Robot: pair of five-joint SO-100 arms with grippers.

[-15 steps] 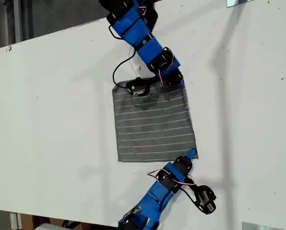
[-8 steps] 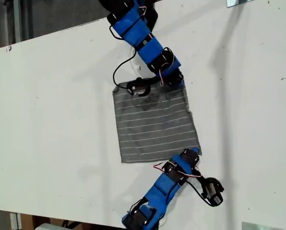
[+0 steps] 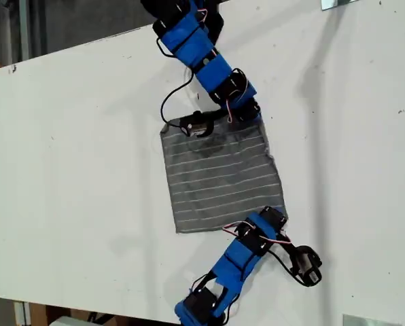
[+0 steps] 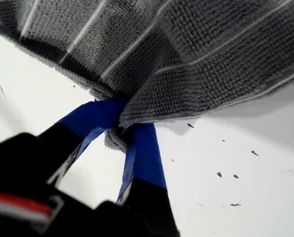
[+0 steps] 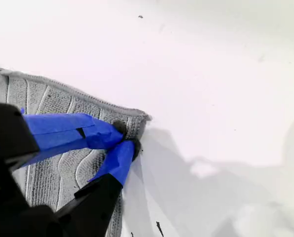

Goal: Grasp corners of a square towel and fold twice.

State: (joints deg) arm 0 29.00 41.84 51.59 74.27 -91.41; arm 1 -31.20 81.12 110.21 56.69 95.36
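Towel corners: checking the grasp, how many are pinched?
2: the towel's upper corner and lower corner on the exterior view's right. Both left corners lie free.

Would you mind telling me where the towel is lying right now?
In the exterior view the towel lies flat at the table's middle, between the two arms.

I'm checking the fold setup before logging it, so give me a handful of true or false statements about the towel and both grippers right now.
1. My first gripper is shut on the towel's edge. True.
2. My second gripper hangs open, clear of the towel. False: it pinches the cloth at a corner.
3. The towel is already folded in half. False: it lies as a single spread layer on the table.
4. The towel is grey with thin white stripes. True.
5. A person's hand holds a corner. False: no hand shows.
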